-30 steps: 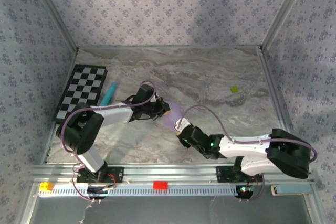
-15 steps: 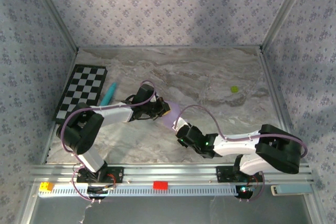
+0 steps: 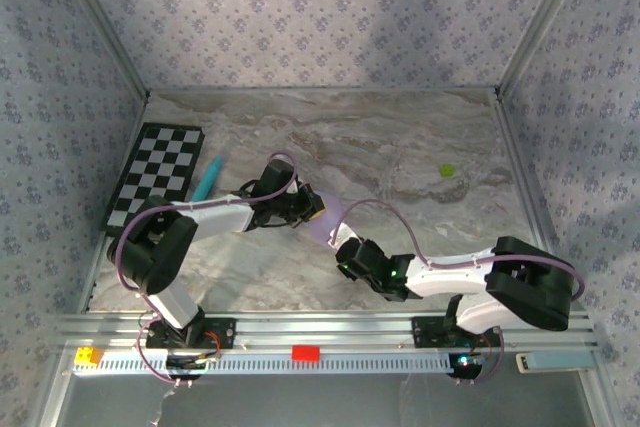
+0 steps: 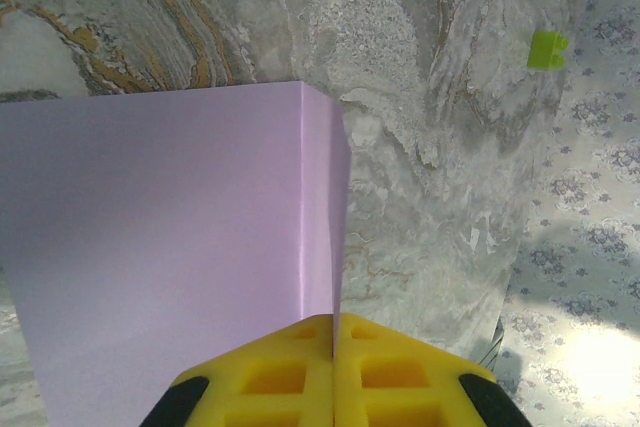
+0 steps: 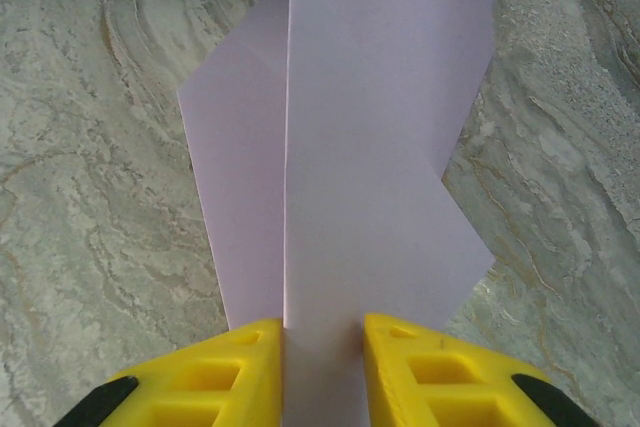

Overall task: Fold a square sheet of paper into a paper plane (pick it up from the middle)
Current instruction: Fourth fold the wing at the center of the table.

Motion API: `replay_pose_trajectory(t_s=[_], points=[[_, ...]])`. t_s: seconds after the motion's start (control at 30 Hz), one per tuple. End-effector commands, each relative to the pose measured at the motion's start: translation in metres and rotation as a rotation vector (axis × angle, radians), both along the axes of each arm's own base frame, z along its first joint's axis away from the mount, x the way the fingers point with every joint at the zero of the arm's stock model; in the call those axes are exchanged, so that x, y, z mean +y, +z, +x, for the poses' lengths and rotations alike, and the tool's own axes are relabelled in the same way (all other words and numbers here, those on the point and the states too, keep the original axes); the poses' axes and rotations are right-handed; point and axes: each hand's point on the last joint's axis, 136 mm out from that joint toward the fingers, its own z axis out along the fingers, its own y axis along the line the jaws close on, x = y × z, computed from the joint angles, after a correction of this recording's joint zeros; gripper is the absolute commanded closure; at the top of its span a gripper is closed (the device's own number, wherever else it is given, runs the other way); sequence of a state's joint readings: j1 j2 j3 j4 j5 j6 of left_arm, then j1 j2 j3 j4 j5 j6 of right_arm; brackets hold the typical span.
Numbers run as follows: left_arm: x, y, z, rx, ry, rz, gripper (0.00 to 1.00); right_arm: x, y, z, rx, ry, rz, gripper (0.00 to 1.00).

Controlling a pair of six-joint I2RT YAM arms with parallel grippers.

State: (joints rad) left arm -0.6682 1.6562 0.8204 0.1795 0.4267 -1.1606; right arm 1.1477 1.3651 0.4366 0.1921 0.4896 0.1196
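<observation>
The square sheet of paper (image 3: pixel 329 217), part-folded, is mid-table. My left gripper (image 4: pixel 333 322) pinches its crease from 10 o'clock. The right gripper (image 5: pixel 323 332), at 5 o'clock, straddles it with jaws narrowly parted (no grip yet). I close squarely along the centreline.

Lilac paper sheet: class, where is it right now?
Top view: the lilac paper sheet is mid-table, between the left claw and right claw, right of the teal pen.

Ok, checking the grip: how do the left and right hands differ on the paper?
The left hand is shut, the right hand has its fingers apart. The left hand pinches the paper by a fold; the right hand has it flat between its fingers. Both have yellow fingers.
</observation>
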Motion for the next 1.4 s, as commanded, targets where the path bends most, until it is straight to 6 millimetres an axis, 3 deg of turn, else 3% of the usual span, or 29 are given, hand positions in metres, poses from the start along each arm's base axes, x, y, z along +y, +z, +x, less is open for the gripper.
replay_pose_trajectory(t_s=[0.0, 0.7, 1.07, 1.37], points=[[-0.0054, 0.0160, 0.0014, -0.035, -0.022, -0.019, 0.94, 0.0075, 0.0081, 0.0048, 0.000, -0.021, 0.042, 0.74], [-0.0042, 0.0156, 0.0010, -0.034, -0.018, -0.016, 0.94, 0.0098, 0.0061, 0.0072, 0.027, -0.029, 0.067, 0.80], [-0.0035, 0.0151, 0.0008, -0.035, -0.016, -0.013, 0.94, 0.0042, 0.0020, 0.0091, 0.040, -0.057, 0.066, 0.78], [-0.0033, 0.0161, 0.0014, -0.037, -0.014, -0.011, 0.94, 0.0059, 0.0038, 0.0102, 0.040, -0.049, 0.080, 0.84]])
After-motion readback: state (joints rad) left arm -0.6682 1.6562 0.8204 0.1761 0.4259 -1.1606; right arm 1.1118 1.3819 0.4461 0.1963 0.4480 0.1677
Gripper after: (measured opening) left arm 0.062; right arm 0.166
